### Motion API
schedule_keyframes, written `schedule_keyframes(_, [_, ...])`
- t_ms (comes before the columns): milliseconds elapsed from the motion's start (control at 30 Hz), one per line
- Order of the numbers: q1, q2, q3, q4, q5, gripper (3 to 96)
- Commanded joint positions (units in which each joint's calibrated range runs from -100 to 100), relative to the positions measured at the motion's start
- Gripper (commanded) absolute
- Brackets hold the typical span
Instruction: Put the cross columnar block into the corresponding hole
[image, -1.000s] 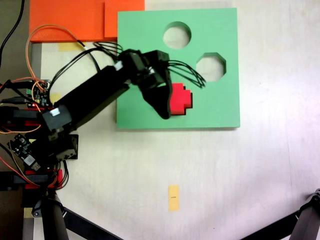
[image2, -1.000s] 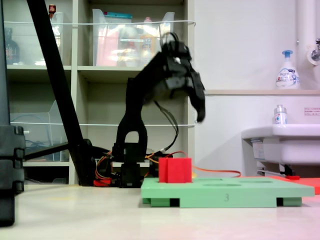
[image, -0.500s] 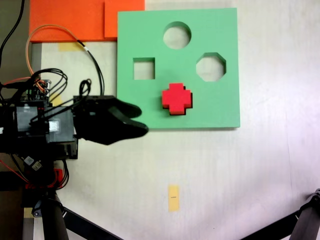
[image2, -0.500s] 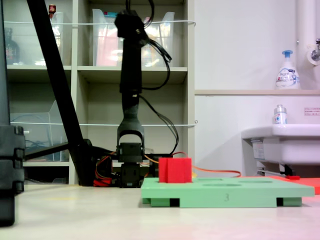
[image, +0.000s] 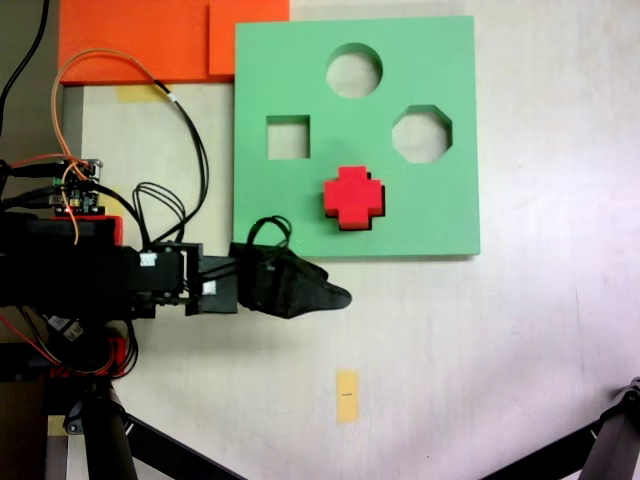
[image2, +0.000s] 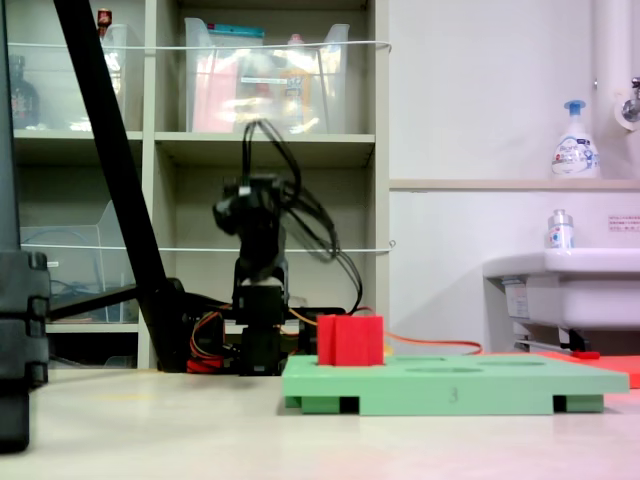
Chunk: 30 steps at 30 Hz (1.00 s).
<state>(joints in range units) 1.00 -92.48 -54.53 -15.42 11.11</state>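
The red cross columnar block stands upright in the plus-shaped hole of the green board, in the lower middle of the board. The block fills the corresponding hole, so only a thin dark edge of it shows. In the second exterior view the block rises above the board. My gripper is off the board, just below its lower left corner in the first exterior view. Its jaws are together and hold nothing. The folded black arm is raised, behind the board in the second exterior view.
The board also has a round cutout, a square cutout and an octagonal cutout. Orange foam pieces lie at the top left. A yellow tape strip is on the table. Wires and a circuit board sit by the arm's base.
The gripper let go of the red block and left the board. The arm swung up, then folded down toward the first exterior view's lower left. The block has not moved.
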Motion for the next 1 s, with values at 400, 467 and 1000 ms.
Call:
schedule_keyframes(400, [2.54, -7.52, -45.47, 29.14, -5.81, 49.1])
schedule_keyframes(467, [2.54, -7.52, -45.47, 26.35, -7.23, 49.3])
schedule_keyframes(1000, [2.25, -7.52, -45.47, 16.62, -7.28, 49.3])
